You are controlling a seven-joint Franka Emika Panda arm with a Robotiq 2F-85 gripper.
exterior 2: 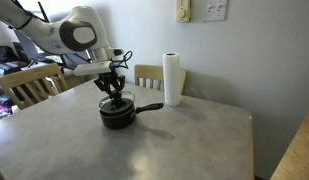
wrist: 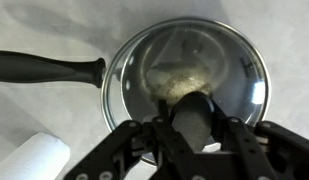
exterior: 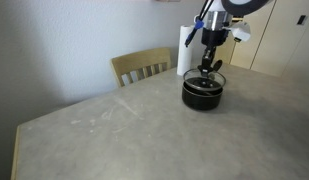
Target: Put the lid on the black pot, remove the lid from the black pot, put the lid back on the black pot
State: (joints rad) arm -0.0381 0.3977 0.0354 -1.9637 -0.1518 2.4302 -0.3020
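Hand [wrist: 194, 120] nearest lens, fingers clenched on black knob of lid [wrist: 184, 65]. Wrist view, left to right: white paper-towel roll [wrist: 29, 160] on desk [wrist: 34, 110]; black pot [wrist: 49, 67] handle; lid covering pot, centre. In exterior view, wooden chair [exterior: 144, 66] behind desk. Markings on wall plates [exterior 2: 216, 10] too small to read.

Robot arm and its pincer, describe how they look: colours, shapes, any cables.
The arm is glossy white, built of bulky rounded segments with darker bands at the joints. Near the wrist an exterior view shows a blue strand, possibly a cable. The pincer is black. In the wrist view its fingers are angular black linkage bars. No markings are legible.
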